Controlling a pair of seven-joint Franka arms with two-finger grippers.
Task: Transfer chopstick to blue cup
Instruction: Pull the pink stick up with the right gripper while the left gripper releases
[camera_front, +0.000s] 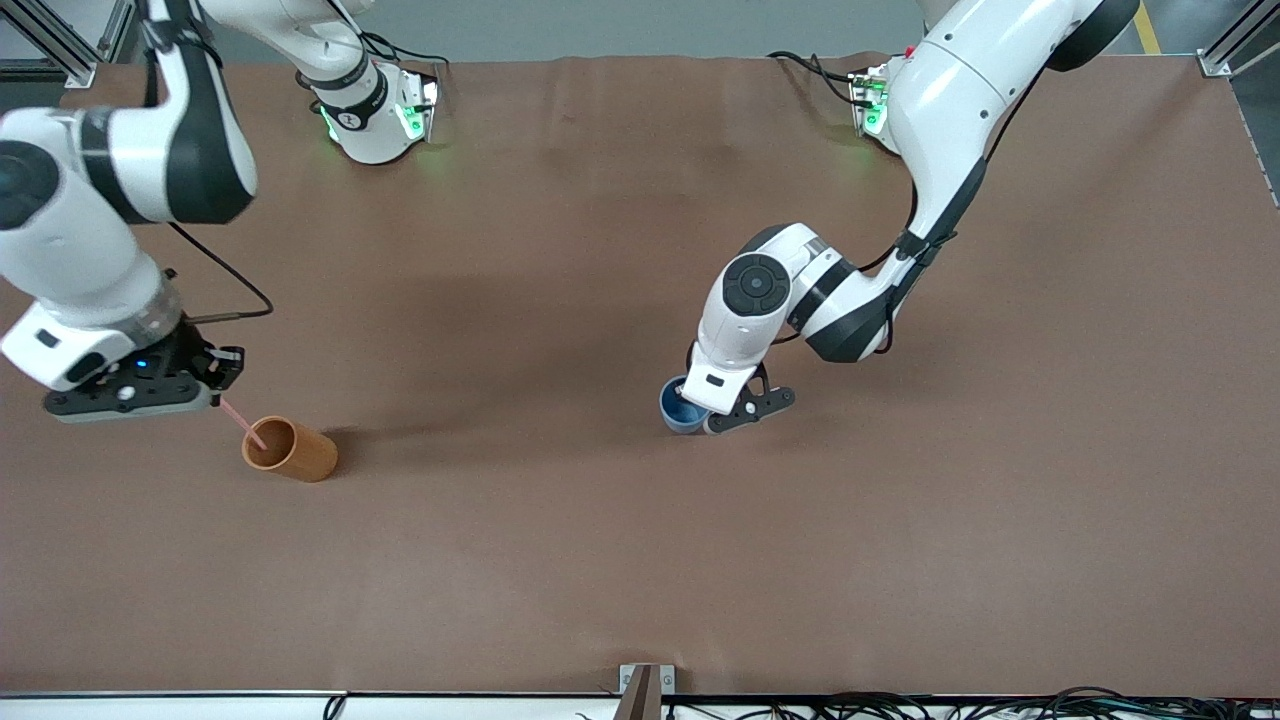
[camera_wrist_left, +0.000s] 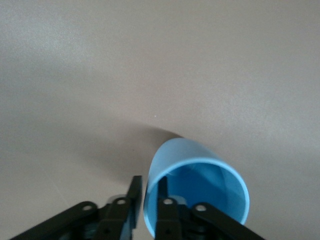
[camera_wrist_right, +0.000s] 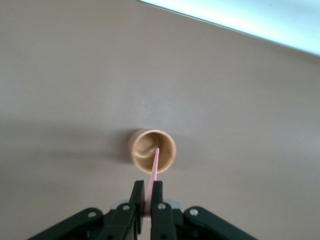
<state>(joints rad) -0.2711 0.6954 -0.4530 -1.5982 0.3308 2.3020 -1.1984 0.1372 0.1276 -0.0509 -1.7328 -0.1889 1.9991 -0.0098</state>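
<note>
The right gripper (camera_wrist_right: 148, 200), over the orange-brown cup (camera_front: 290, 449) at the right arm's end of the table, is clamped on the pale pink chopstick (camera_wrist_right: 154, 170), whose lower tip dips inside that cup. The left gripper (camera_wrist_left: 147, 200) straddles the wall of the blue cup (camera_wrist_left: 195, 187), one finger inside and one outside, slightly parted. The blue cup stands mid-table, well apart from the orange-brown cup.
</note>
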